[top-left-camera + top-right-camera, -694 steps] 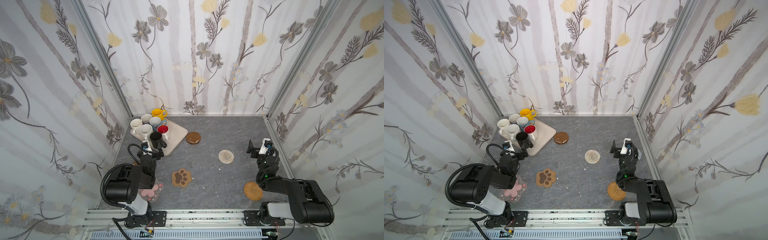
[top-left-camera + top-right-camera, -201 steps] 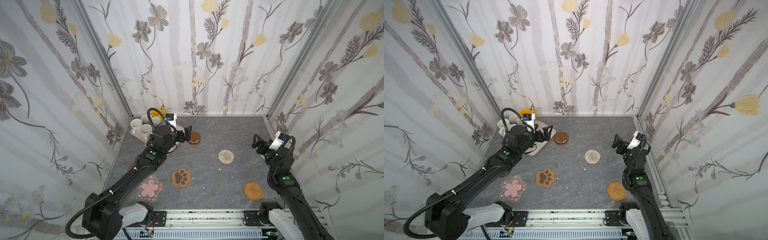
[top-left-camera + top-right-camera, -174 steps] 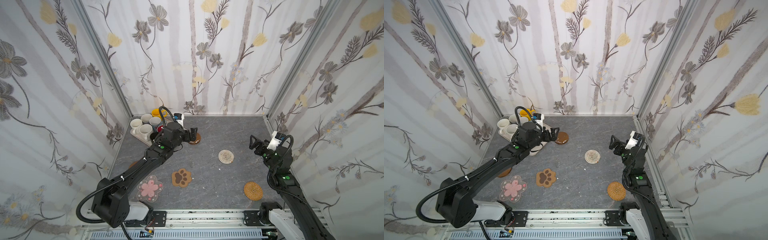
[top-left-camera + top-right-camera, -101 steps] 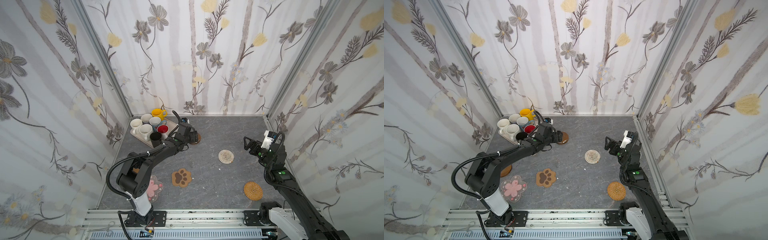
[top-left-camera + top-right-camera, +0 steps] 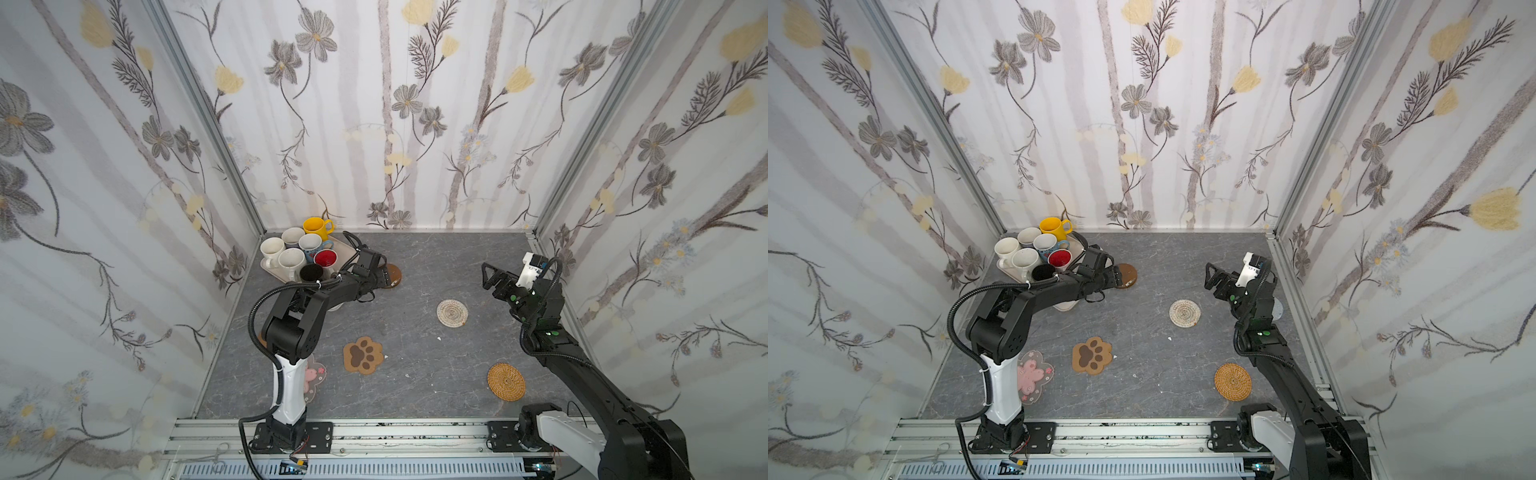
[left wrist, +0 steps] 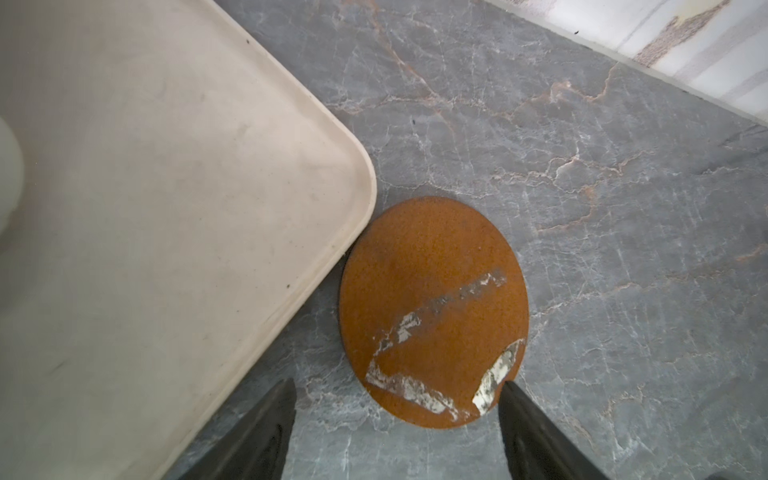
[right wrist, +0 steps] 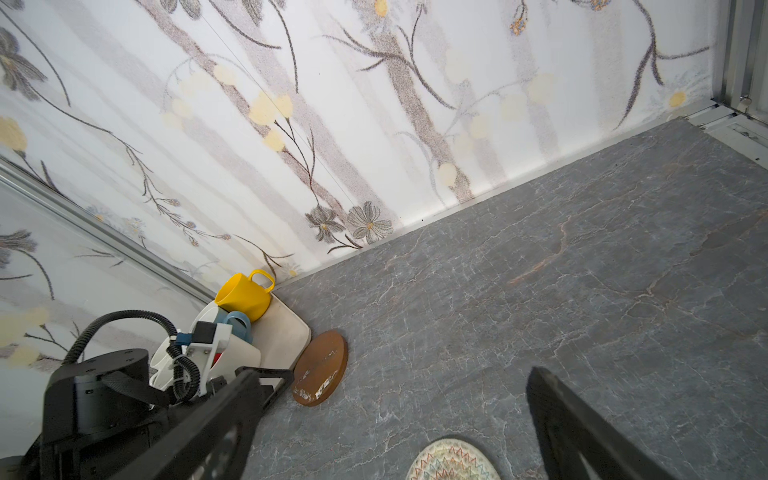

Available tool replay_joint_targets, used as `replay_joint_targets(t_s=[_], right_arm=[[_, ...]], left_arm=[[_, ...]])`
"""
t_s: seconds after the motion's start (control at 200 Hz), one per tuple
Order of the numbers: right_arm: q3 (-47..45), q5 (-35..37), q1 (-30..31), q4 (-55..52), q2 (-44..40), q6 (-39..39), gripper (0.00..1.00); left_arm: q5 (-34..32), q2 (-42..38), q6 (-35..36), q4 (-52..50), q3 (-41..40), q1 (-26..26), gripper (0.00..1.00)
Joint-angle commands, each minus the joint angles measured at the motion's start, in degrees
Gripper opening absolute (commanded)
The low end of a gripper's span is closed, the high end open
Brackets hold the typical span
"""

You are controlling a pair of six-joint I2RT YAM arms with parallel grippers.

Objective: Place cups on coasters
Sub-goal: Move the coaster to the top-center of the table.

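Several cups stand packed on the beige tray [image 5: 348,250] in the far left corner, among them a yellow one [image 5: 316,226], a black one [image 5: 311,272] and a white one with red inside [image 5: 325,257]. My left gripper [image 5: 384,272] [image 6: 397,388] reaches past the tray, low over the floor. It is open, its jaws straddling the near edge of a brown disc coaster [image 6: 434,311] [image 5: 394,275]. One fingertip [image 6: 509,390] is at the disc's rim. My right gripper [image 5: 488,274] [image 7: 390,374] hangs open and empty at the right.
Other coasters lie on the grey floor: a beige woven round [image 5: 452,313], a golden woven round [image 5: 506,381], a brown paw [image 5: 363,354] and a pink-flower mat [image 5: 1030,376]. The brown disc lies against the tray's corner [image 6: 357,195]. Walls close in three sides.
My left arm has stretched out past the tray to the brown disc and its jaws have narrowed a little. My right arm has risen and swung toward the middle.
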Motion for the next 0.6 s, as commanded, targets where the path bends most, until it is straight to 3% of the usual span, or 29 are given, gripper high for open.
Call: replay_joint_targets(t_s=[0.0, 0.24, 0.595], right_arm=[[0.18, -1.0, 0.23, 4.5, 0.74, 1.02, 1.0], [0.47, -0.97, 0.23, 4.4, 1.03, 0.83, 1.0], [-0.21, -0.92, 0.23, 5.22, -0.22, 1.02, 1.0]], left_arm=[[1.83, 1.59, -1.85, 1.11, 1.75, 0.46, 0.77], [2.89, 4.75, -2.68, 1.16, 3.81, 0.43, 0.66], [3.22, 7.7, -3.94, 1.11, 6.72, -0.21, 0.59]])
